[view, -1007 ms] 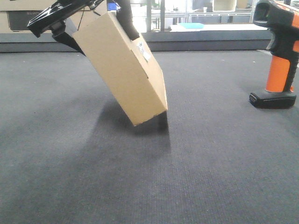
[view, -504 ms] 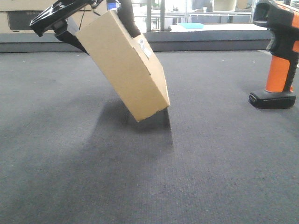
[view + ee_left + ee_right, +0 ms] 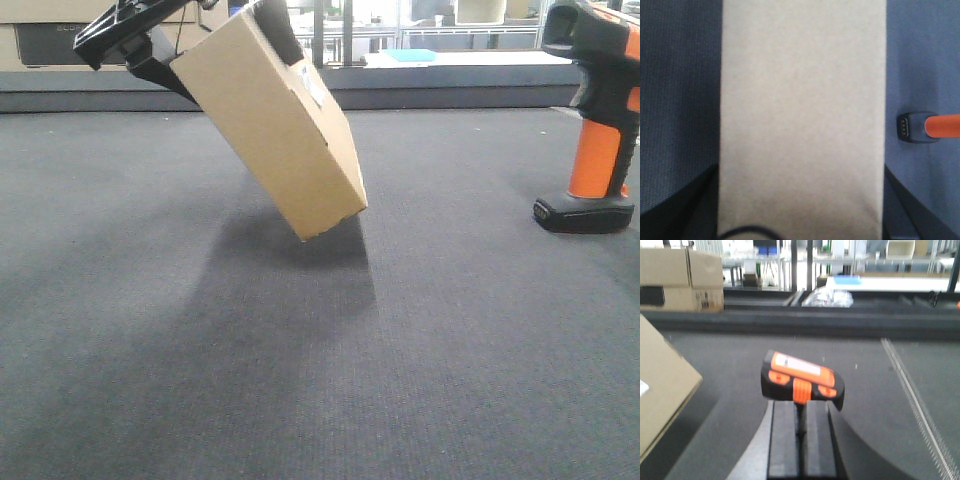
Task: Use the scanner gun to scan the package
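Note:
The package [image 3: 275, 125] is a tan flat box with a small white label [image 3: 310, 90] on its right face. It hangs tilted above the grey mat [image 3: 300, 380], low corner down. My left gripper [image 3: 215, 45] is shut on its upper end, one black finger on each broad face. In the left wrist view the package [image 3: 802, 115] fills the middle, between dark fingers [image 3: 690, 205]. The scanner gun [image 3: 598, 120], orange handle and black head, stands on its foot at the far right. My right gripper [image 3: 801, 440] has its pads together, just behind the scanner gun [image 3: 802, 380], whose handle they hide.
Stacked cardboard boxes [image 3: 680, 280] with dark printed panels sit at the back left behind a dark ledge [image 3: 450, 95]. A light blue object [image 3: 410, 55] lies on a white shelf beyond. A metal strip [image 3: 915, 405] runs across the mat on the right.
The left gripper has lifted the package a little higher and slightly to the right, its low corner farther off the mat. The scanner gun has stayed put.

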Controlling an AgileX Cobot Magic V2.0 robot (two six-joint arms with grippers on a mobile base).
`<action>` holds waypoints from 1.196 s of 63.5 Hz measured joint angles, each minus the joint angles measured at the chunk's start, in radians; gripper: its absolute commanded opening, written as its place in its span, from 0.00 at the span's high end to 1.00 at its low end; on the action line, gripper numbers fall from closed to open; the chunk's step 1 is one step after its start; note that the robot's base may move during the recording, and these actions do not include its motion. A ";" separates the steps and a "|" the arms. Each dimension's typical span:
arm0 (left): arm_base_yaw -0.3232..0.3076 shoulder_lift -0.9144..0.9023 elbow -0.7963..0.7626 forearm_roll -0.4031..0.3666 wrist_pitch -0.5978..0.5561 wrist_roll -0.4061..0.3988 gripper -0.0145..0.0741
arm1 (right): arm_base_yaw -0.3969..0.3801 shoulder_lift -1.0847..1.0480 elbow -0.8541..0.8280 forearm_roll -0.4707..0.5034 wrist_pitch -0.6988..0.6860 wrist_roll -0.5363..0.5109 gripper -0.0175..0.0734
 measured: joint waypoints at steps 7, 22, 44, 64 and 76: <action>0.000 0.000 0.000 0.000 0.000 0.000 0.96 | 0.002 0.110 0.035 0.000 -0.101 0.000 0.99; 0.000 0.000 0.000 0.005 0.000 0.000 0.96 | 0.004 0.374 0.082 0.062 -0.428 0.000 0.99; 0.000 0.000 0.000 0.007 0.000 0.000 0.96 | 0.004 0.731 0.082 0.067 -0.806 0.193 0.99; 0.000 0.000 0.000 0.010 0.000 0.018 0.96 | 0.004 0.855 0.055 0.045 -0.880 0.208 0.70; 0.000 0.000 0.000 0.018 0.000 0.023 0.96 | 0.004 0.880 -0.001 0.043 -0.868 0.208 0.32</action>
